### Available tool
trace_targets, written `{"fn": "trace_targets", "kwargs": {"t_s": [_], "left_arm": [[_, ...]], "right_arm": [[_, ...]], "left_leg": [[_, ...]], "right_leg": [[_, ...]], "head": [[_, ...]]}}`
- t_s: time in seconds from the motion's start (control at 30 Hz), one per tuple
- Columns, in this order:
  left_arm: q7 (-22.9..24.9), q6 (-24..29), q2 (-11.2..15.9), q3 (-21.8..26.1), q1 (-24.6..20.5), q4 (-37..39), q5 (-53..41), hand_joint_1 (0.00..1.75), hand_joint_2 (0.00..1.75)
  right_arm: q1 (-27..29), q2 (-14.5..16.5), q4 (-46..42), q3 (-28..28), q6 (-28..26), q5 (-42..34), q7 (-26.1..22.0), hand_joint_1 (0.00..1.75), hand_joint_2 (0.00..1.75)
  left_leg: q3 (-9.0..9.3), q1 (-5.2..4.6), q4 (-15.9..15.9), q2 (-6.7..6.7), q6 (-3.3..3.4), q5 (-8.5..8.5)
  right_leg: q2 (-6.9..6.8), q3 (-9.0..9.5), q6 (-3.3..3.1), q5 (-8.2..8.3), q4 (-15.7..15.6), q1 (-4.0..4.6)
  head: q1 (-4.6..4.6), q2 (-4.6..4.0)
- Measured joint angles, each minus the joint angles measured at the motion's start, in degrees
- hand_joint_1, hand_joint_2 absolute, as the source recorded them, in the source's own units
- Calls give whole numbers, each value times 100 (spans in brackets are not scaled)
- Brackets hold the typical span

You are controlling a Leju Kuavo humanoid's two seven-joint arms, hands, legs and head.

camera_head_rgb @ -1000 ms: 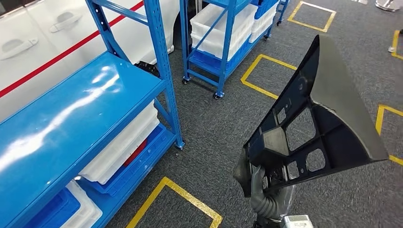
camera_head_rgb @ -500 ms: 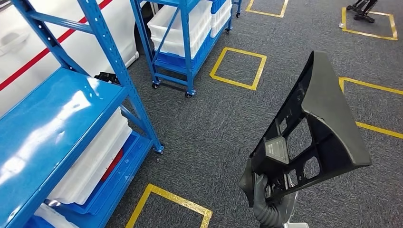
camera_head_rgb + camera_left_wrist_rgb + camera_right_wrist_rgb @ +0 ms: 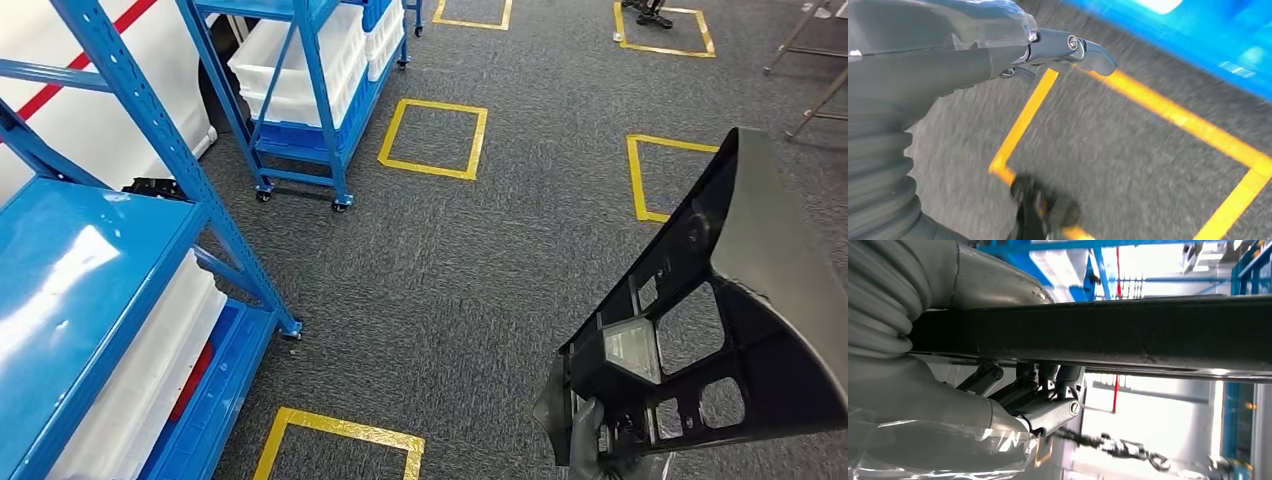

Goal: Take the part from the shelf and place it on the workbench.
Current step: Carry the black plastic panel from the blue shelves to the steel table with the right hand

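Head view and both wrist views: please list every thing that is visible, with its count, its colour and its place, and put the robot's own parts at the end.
part: one, black, with cut-out holes, held up at the right of the head view.
shelf: one, blue, near left, with white bins below its top board.
wheeled rack: one, blue, farther back, carrying white bins.
floor squares: several, yellow tape outlines on grey carpet.
car: white with a red stripe, behind the shelf.
right hand: one, grey, grips the part's lower edge.
left hand: one, grey, holds nothing, hanging above a yellow floor outline.
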Motion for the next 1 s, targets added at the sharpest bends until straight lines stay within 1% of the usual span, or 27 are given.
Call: {"fn": "trace_targets", "kwargs": {"t_s": [0.03, 0.07, 0.1, 0.13, 0.17, 0.23, 0.27, 0.3, 0.33, 0.4, 0.43, 0.5, 0.53, 0.57, 0.6, 0.63, 0.67, 0.7, 0.73, 0.77, 0.8, 0.83, 0.87, 0.9, 0.93, 0.97, 1.0], "left_arm": [[-7, 50, -5, -7, 3, 0, -14, 0, 175], [-8, 93, -17, -9, 6, 1, -24, 0, 175], [-4, 120, -31, -10, 5, 2, -26, 0, 175], [-3, 134, -51, -11, -2, 3, -28, 0, 175], [-4, 140, -77, -14, -11, 5, -31, 0, 175], [-8, 144, -125, -25, -23, 8, -45, 0, 175], [-10, 138, -142, -31, -25, 9, -54, 0, 175], [-13, 127, -151, -34, -27, 9, -63, 0, 175], [-15, 110, -154, -38, -32, 9, -70, 0, 175], [-19, 75, -160, -44, -53, 9, -81, 0, 175], [-21, 64, -162, -47, -66, 9, -91, 0, 175], [-24, 58, -166, -50, -74, 9, -119, 0, 175], [-26, 57, -166, -51, -66, 9, -130, 0, 175], [-26, 57, -166, -52, -54, 9, -138, 0, 175], [-26, 57, -166, -54, -39, 9, -144, 0, 175], [-26, 58, -166, -57, -29, 9, -149, 0, 175], [-26, 58, -166, -63, -25, 9, -158, 0, 175], [-27, 58, -166, -72, -25, 9, -170, 0, 175], [-29, 59, -165, -80, -26, 9, -179, 0, 175], [-31, 60, -165, -87, -26, 9, -191, 0, 175], [-37, 60, -164, -92, -24, 9, -201, 0, 175], [-43, 61, -163, -96, -23, 9, -211, 0, 175], [-47, 61, -163, -102, -24, 9, -225, 0, 175], [-52, 61, -164, -112, -29, 9, -235, 0, 175], [-54, 60, -167, -127, -36, 9, -245, 0, 175], [-58, 59, -171, -141, -42, 9, -252, 0, 175], [-64, 58, -173, -152, -43, 9, -256, 0, 175]], "right_arm": [[19, 0, -34, -37, 17, 16, 2, 175, 175], [34, 0, -58, -71, 36, 32, 5, 175, 175], [53, 0, -74, -103, 53, 47, 10, 175, 175], [80, 0, -88, -136, 69, 60, 15, 175, 175], [107, 1, -103, -170, 83, 70, 19, 175, 175], [146, 5, -140, -227, 101, 104, 24, 175, 175], [159, 13, -159, -254, 106, 136, 24, 175, 175], [178, 27, -180, -280, 110, 181, 20, 175, 175], [203, 48, -200, -309, 109, 235, 14, 175, 175], [277, 102, -248, -372, 81, 368, 6, 175, 175], [313, 131, -272, -403, 57, 436, 4, 175, 175], [352, 190, -311, -451, 15, 546, 4, 175, 175], [363, 218, -322, -464, 2, 588, 5, 175, 175], [369, 242, -328, -476, -6, 629, 6, 175, 175], [381, 263, -332, -489, -15, 681, 9, 175, 175], [398, 285, -334, -504, -30, 744, 13, 175, 175], [415, 309, -336, -522, -58, 819, 22, 175, 175], [432, 335, -339, -543, -95, 906, 38, 175, 175], [447, 368, -343, -567, -148, 1018, 57, 175, 175], [458, 403, -345, -594, -220, 1155, 80, 175, 175], [468, 438, -347, -623, -308, 1319, 103, 175, 175], [482, 479, -347, -660, -415, 1517, 125, 175, 175], [502, 515, -347, -699, -521, 1712, 146, 175, 175], [528, 551, -347, -742, -621, 1901, 169, 175, 175], [559, 584, -347, -793, -711, 2078, 201, 175, 175], [582, 610, -347, -838, -797, 2242, 244, 175, 175], [596, 631, -347, -884, -891, 2425, 305, 175, 175]], "left_leg": [[-5, -16, -7, 94, 17, 6], [-15, -26, -4, 194, 29, 6], [-24, -33, 0, 286, 27, 2], [-30, -36, 3, 375, 22, -3], [-31, -35, 9, 456, 10, -13], [-12, -36, 35, 598, -33, -50], [-2, -47, 58, 656, -65, -79], [8, -58, 74, 708, -97, -103], [21, -67, 82, 755, -131, -125], [63, -57, 81, 838, -195, -156], [70, -42, 117, 783, -228, -205], [-65, -14, 473, 495, -273, -465], [-224, -6, 832, 326, -280, -662], [-415, -5, 1240, 227, -280, -845], [-589, -4, 1589, 182, -275, -957], [-697, -4, 1771, 164, -265, -959], [-702, -4, 1723, 152, -249, -839], [-606, -4, 1449, 116, -228, -619], [-451, 0, 1035, -5, -206, -381], [-306, 7, 647, -195, -188, -201], [-201, 9, 360, -360, -176, -92], [-155, 7, 218, -485, -167, -63], [-150, -3, 193, -505, -157, -65], [-143, -11, 172, -433, -136, -50], [-133, -7, 140, -347, -102, -25], [-123, -2, 101, -258, -63, 2], [-115, 2, 64, -160, -25, 27]], "right_leg": [[-166, -158, 18, -210, 343, 3], [-247, -320, 39, -396, 711, -7], [-288, -430, 57, -499, 986, -19], [-316, -447, 73, -498, 1079, -33], [-349, -340, 86, -396, 938, -45], [-545, 122, 85, -102, 178, -50], [-650, 320, 61, -6, -167, -42], [-723, 440, 25, 30, -377, -27], [-741, 472, -18, 16, -446, -8], [-612, 464, -99, 28, -449, 7], [-551, 463, -137, 38, -462, 4], [-429, 464, -206, 65, -490, -15], [-363, 459, -226, 70, -490, -12], [-286, 455, -239, 72, -489, -5], [-200, 455, -246, 73, -486, 6], [-109, 458, -248, 73, -481, 15], [-21, 466, -248, 73, -476, 22], [68, 477, -247, 71, -470, 25], [152, 486, -243, 69, -465, 21], [229, 479, -229, 70, -453, 22], [308, 458, -204, 77, -444, 12], [382, 427, -170, 90, -439, -4], [460, 393, -125, 112, -440, -21], [543, 367, -79, 138, -454, -35], [510, 348, -47, 134, -441, -34], [370, 307, -25, 80, -369, -18], [168, 219, -11, -45, -187, 2]], "head": [[7, 0], [12, 0], [12, 1], [12, 1], [12, 1], [13, 1], [11, 1], [7, 1], [5, 1], [3, 1], [3, 0], [-5, 0], [-8, 0], [-11, 1], [-10, 0], [-10, 0], [-11, 1], [-10, 1], [-10, 1], [-8, 0], [-7, 0], [-5, 0], [-4, 0], [-4, 0], [-3, 0], [4, 0], [16, 0]]}}
